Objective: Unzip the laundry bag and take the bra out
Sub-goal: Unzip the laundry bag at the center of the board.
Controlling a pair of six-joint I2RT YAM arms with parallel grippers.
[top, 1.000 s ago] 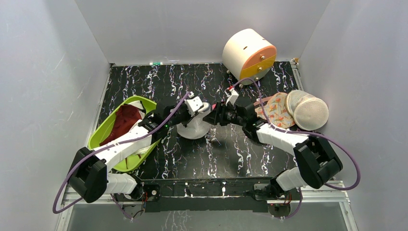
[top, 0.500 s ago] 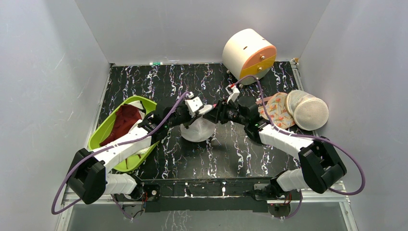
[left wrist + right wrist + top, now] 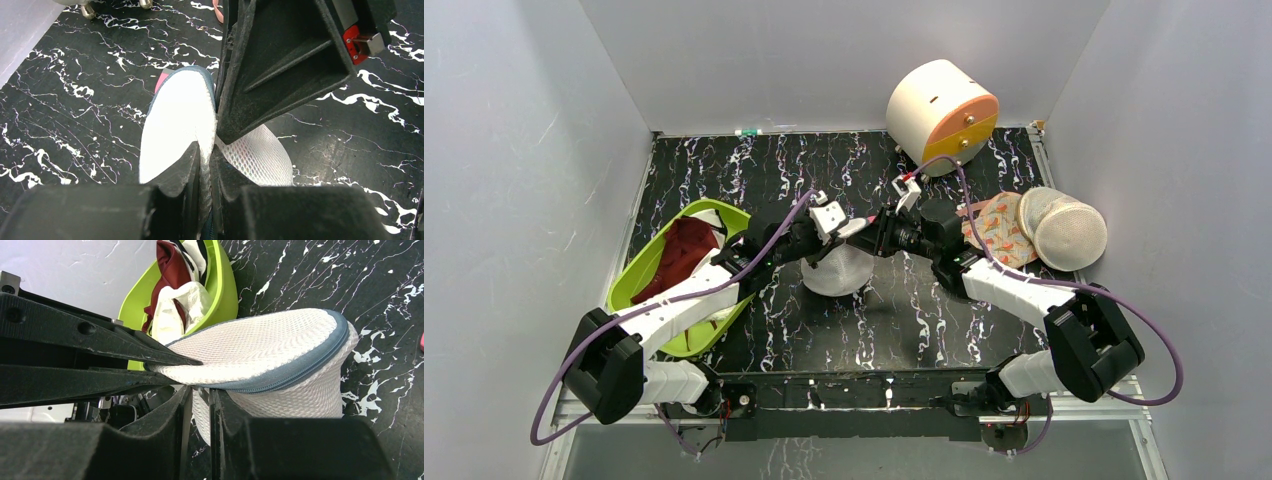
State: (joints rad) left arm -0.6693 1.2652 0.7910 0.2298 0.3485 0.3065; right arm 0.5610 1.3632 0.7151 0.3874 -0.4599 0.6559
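White mesh, the laundry bag (image 3: 836, 268) is hanging between your two hands over the middle of the black marbled counter (image 3: 714, 170), its body sagging below them. Your left hand (image 3: 205, 150) is pinching almost fully closed on the bag's rim, with mesh pressed between its fingers. Your right hand (image 3: 200, 392) is meeting it from the opposite side, its fingers narrowed onto the mesh just under the blue-grey zip line (image 3: 300, 367). A pink sliver (image 3: 161, 81) is showing at the rim's far end; you cannot tell what it is.
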